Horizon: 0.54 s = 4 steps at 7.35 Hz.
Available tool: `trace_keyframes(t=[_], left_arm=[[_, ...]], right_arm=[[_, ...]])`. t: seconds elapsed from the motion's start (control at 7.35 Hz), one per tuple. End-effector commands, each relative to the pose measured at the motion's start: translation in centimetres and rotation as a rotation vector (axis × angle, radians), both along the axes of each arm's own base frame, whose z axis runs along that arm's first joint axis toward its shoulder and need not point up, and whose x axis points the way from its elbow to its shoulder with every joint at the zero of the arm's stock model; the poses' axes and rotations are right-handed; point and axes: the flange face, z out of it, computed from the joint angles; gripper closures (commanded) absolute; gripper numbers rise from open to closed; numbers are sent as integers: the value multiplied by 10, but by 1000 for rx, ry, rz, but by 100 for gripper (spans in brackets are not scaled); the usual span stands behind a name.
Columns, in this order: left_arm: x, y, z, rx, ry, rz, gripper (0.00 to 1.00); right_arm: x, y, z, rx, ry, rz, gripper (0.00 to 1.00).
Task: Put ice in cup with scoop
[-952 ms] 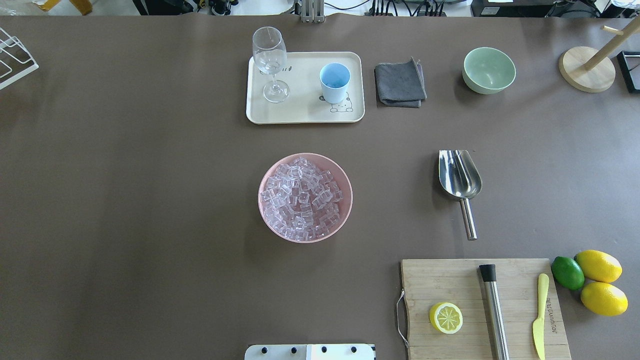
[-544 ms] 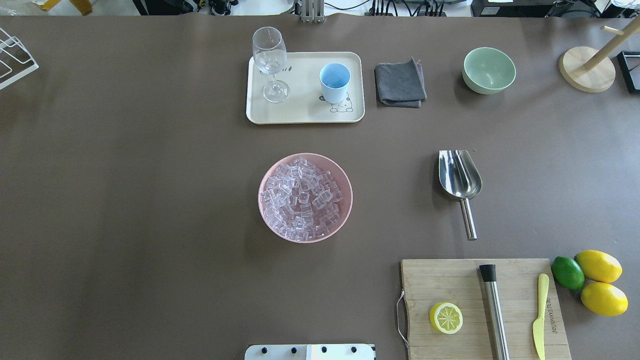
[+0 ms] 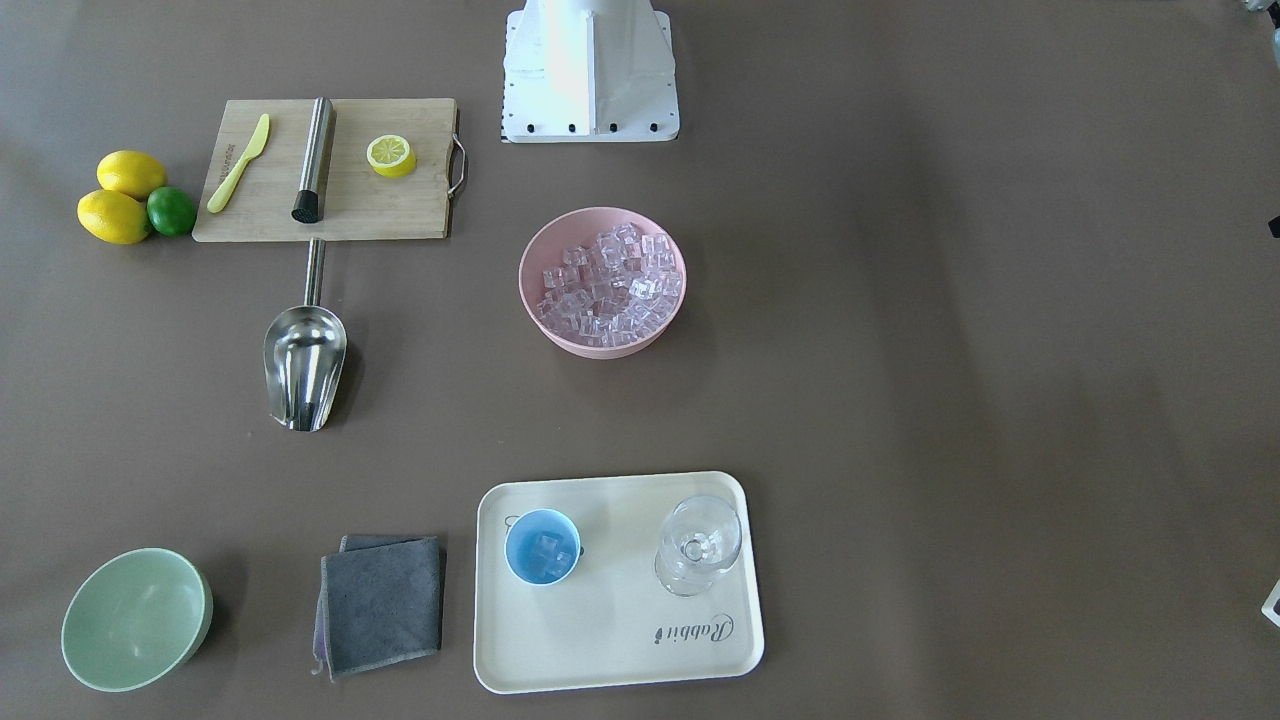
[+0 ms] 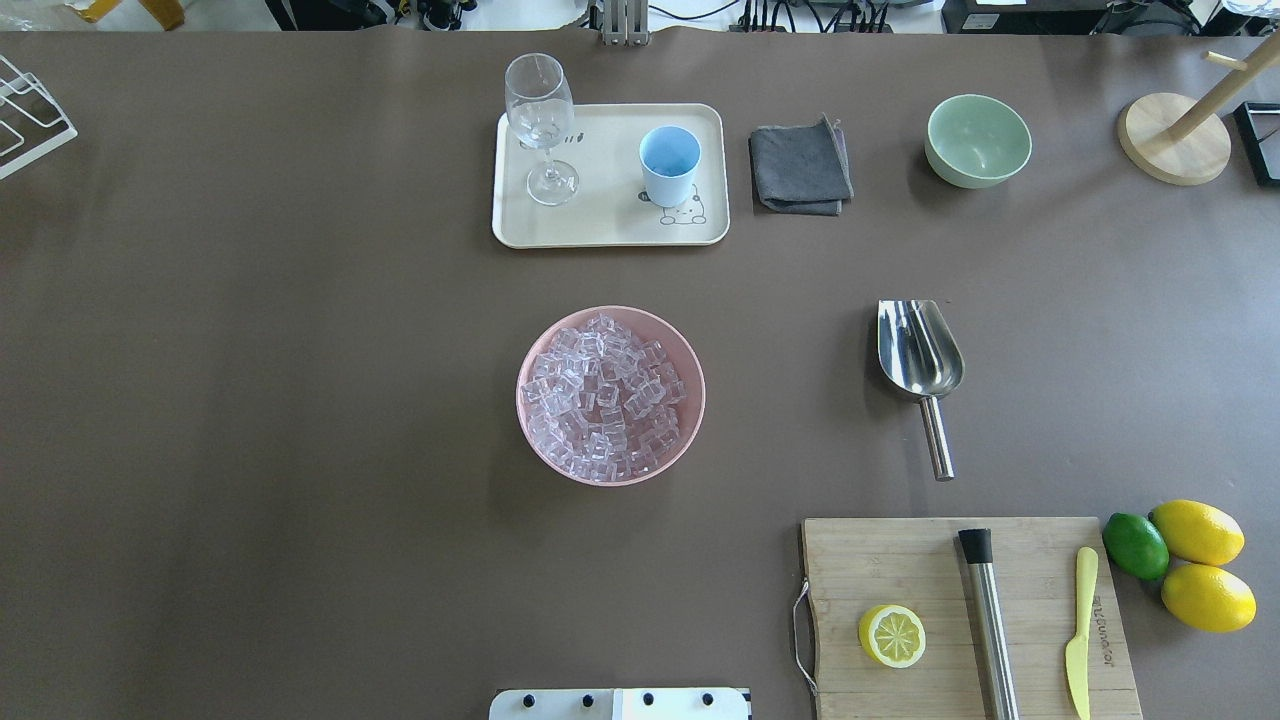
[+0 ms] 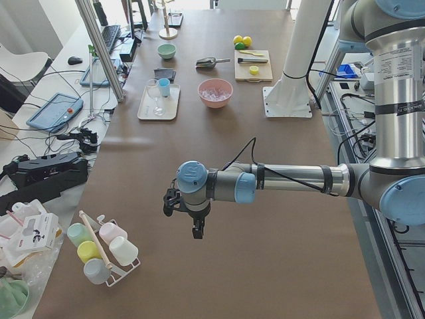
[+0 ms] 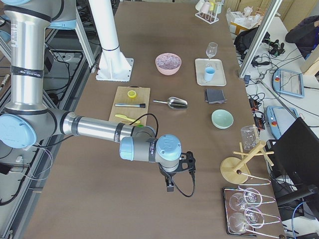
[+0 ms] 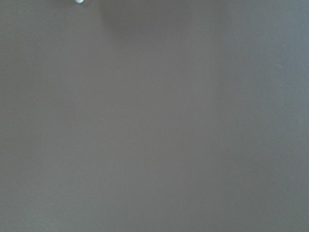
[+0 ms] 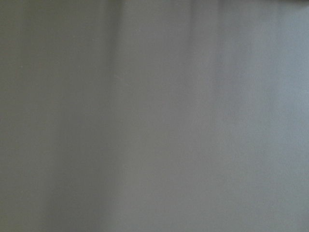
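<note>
The ice (image 4: pixel 608 395) fills a pink bowl (image 4: pixel 530 350) at the table's middle. The light-blue cup (image 4: pixel 669 160) stands on a cream tray (image 4: pixel 600 225); the front-facing view shows a few cubes inside the cup (image 3: pixel 542 546). The steel scoop (image 4: pixel 918 350) lies flat on the table right of the bowl, handle toward the cutting board. Both arms are far from these things. My left gripper (image 5: pixel 198 229) shows only in the exterior left view and my right gripper (image 6: pixel 170 186) only in the exterior right view; I cannot tell if either is open or shut. Both wrist views show bare table.
A wine glass (image 4: pixel 540 120) shares the tray. A grey cloth (image 4: pixel 800 165) and a pale green bowl (image 4: pixel 977 140) lie to its right. A cutting board (image 4: pixel 900 560) holds a lemon half, a steel cylinder (image 4: pixel 988 620) and a yellow knife. Lemons and a lime (image 4: pixel 1135 545) lie beside it.
</note>
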Motion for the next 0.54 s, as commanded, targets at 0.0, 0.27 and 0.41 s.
trace_keyframes(t=[0.0,0.27,0.41], left_arm=[[0,0,0,0,0,0,2],[0,0,0,1,0,1,2],[0,0,0,0,0,0,2]], right_arm=[[0,0,-6,3,0,8,0],[0,0,-7,0,-1,8,0],[0,0,-6,-2,-1,8,0]])
